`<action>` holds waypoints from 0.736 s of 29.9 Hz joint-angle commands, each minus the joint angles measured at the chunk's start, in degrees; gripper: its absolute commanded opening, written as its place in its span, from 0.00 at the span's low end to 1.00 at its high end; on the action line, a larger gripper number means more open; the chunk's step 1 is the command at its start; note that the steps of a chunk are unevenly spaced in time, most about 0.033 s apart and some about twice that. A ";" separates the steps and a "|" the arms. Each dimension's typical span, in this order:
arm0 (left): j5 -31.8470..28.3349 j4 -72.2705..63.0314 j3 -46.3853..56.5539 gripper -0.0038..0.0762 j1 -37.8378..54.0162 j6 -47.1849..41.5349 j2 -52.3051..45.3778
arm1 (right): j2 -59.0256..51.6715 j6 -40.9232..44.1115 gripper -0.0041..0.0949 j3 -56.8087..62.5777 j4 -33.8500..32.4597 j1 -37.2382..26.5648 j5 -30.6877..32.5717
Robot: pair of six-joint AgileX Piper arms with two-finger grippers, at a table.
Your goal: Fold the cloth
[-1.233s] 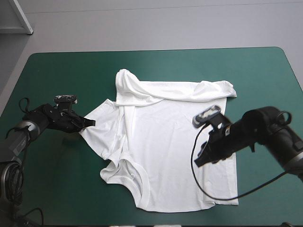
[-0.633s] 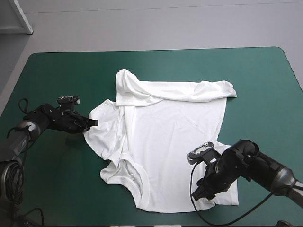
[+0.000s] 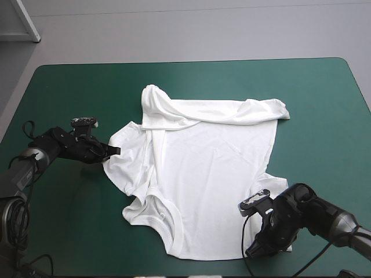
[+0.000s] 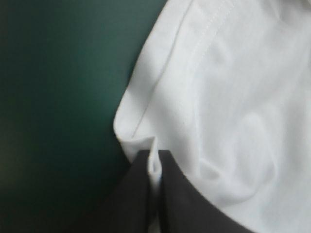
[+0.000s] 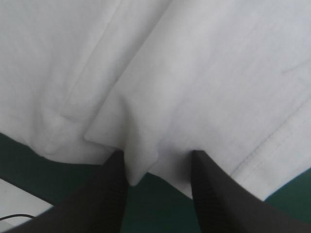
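Teal-green cover (image 3: pixel 313 104) lies over the bench (image 3: pixel 69 92), and the white T-shirt (image 3: pixel 203 162) is spread across its middle, reaching toward the near edge, with a rumpled fold along its far side. Toward the bench's left edge, the left pincer (image 3: pixel 115 150) is pinching the rim of a sleeve, a thin ridge of cloth caught between its black fingers (image 4: pixel 141 194). Close to the near edge, toward the right corner, the right pincer (image 3: pixel 257 250) stands spread, a point of the T-shirt's edge lying between them.

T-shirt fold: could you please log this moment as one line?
T-shirt mostly flat | left gripper shut on sleeve | right gripper open around near-right corner
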 commanded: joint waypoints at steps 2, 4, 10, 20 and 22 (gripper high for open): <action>1.84 -0.39 -0.13 0.07 -0.69 -0.03 -0.75 | -1.09 0.33 0.39 -1.05 0.01 0.10 -1.85; 1.84 -0.39 -0.13 0.07 -0.69 -0.03 -0.75 | -1.09 0.33 0.31 -1.05 0.01 0.10 -3.38; 1.84 -0.39 -0.13 0.07 -0.69 -0.03 -0.75 | -1.09 -0.62 0.38 -1.05 2.87 0.10 -5.51; 0.77 -3.04 -0.13 0.07 -0.69 0.78 -1.31 | 1.50 -1.32 0.05 -1.53 0.07 0.10 -8.93; 0.27 -3.39 -0.13 0.07 -0.69 0.78 -3.20 | -0.41 2.41 0.05 -3.40 -4.54 0.10 -9.08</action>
